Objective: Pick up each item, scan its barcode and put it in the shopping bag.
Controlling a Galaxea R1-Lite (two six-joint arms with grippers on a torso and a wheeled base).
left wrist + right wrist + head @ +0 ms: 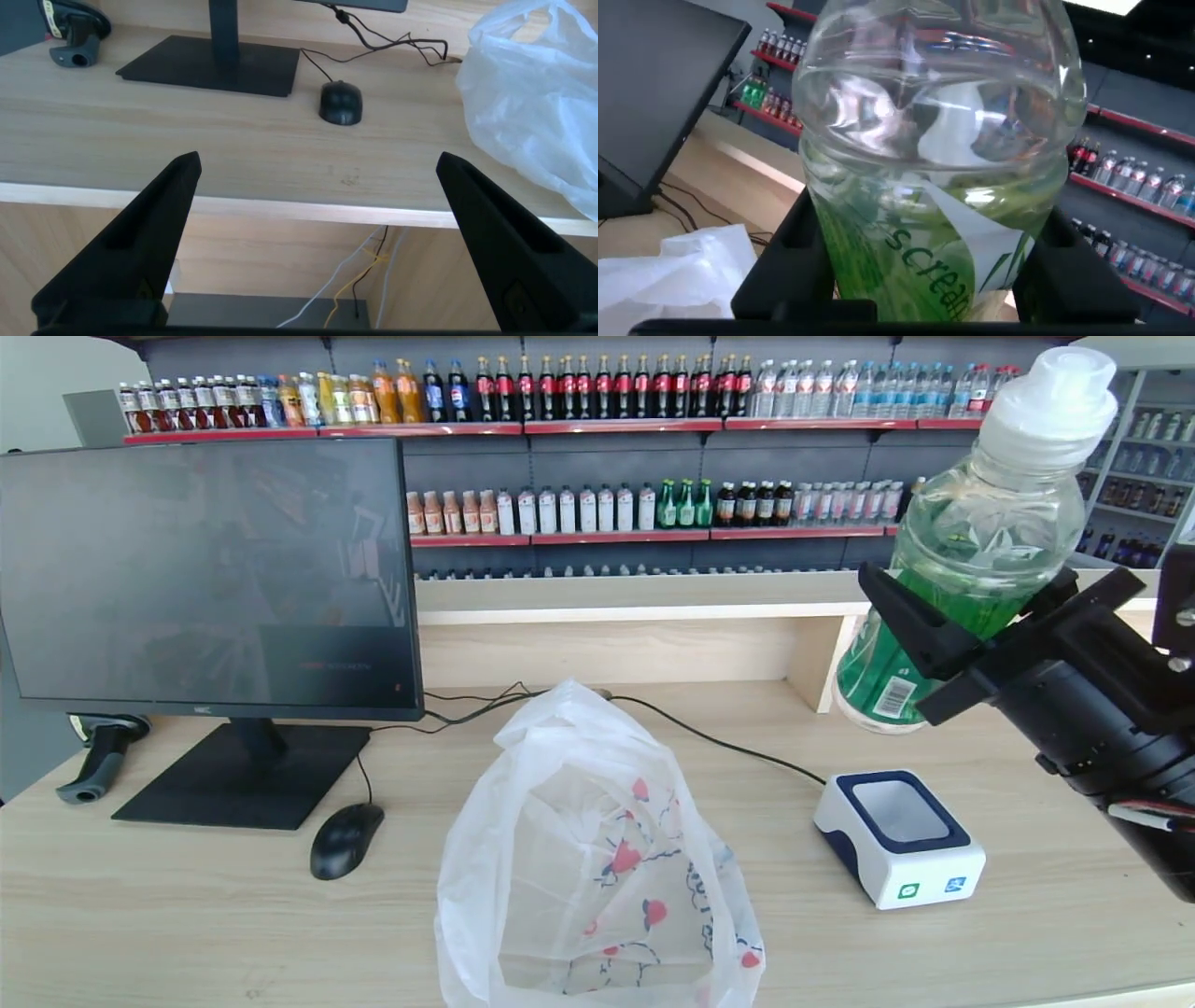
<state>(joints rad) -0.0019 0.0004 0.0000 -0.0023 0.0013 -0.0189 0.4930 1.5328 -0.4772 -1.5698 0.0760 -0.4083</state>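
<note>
Head view has the right claw [999, 611] clamped around the middle of a green-labelled bottle [971, 541], held tilted, cap uppermost, above the right side of the table [187, 915] and higher than the scanner [898, 835]. The barcode [894, 698] sits low on the label, facing the camera rather than the scanner's window. I judge the pick-up done and the scan in hand: the next move calls for lowering the bottle and turning it so the barcode meets the window, then carrying it left to the shopping bag [597, 859] standing mid-table. The left claw [318, 233] hangs with fingers wide apart off the table's near edge.
</note>
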